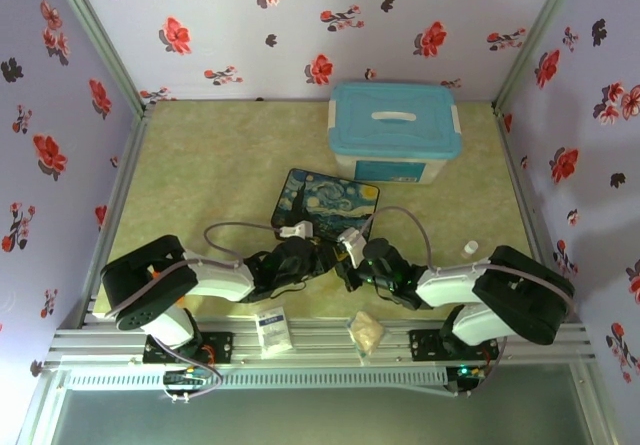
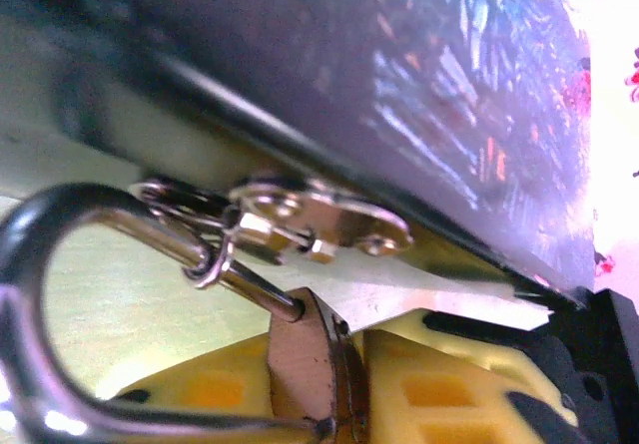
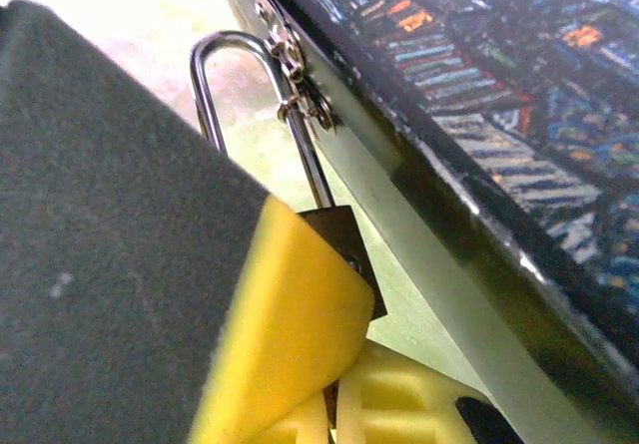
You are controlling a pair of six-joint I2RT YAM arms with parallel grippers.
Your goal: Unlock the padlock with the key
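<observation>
The brass padlock (image 2: 305,359) hangs by its silver shackle (image 2: 30,264) from the hasp (image 2: 319,220) on the front of the starry-night box (image 1: 330,200). My left gripper (image 2: 321,389) is shut on the padlock body, with a yellow pad on each side. In the right wrist view the padlock (image 3: 344,236) and shackle (image 3: 205,75) sit beside the box (image 3: 479,75), partly covered by the left gripper's pad (image 3: 290,324). My right gripper (image 3: 334,412) is just below the padlock's bottom, pads pressed on a thin dark sliver, the key, mostly hidden. From above, the left gripper (image 1: 318,258) and right gripper (image 1: 348,262) meet at the box's near edge.
A white bin with a blue lid (image 1: 395,130) stands behind the box. A white packet (image 1: 273,330) and a clear bag (image 1: 366,333) lie at the near edge between the arm bases. A small white cap (image 1: 469,249) sits at the right. Flowered walls enclose three sides.
</observation>
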